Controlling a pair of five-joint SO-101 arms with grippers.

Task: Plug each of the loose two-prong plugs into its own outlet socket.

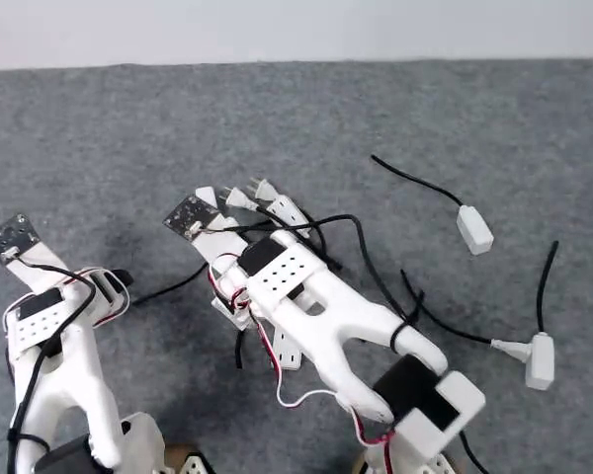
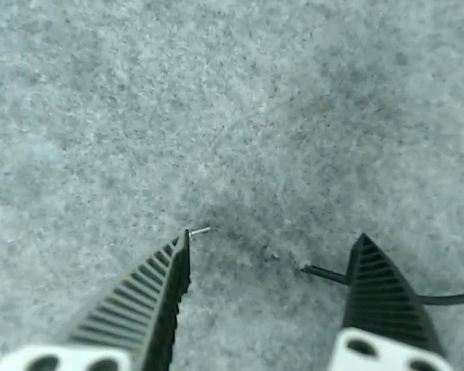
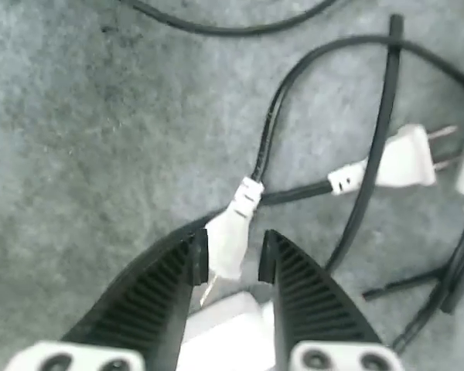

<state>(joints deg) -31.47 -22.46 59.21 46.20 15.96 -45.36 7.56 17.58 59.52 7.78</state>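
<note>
The mottled grey felt table cover [image 1: 99,128] carries a white two-prong plastic plug [image 3: 228,243], a second white plug with silvery prongs [image 3: 406,158] and white block-shaped outlet sockets [image 1: 474,229], all on glossy black cords [image 3: 387,100]. Both white plastic arms [image 1: 326,306] bear thin red and white wires [image 1: 265,341]. The left gripper [image 2: 274,243] and right gripper [image 3: 232,251] have black ribbed fingers [image 3: 162,301] on white bases.

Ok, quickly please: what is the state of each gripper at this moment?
Left gripper: open, holding nothing.
Right gripper: opening around a white plug.
</note>
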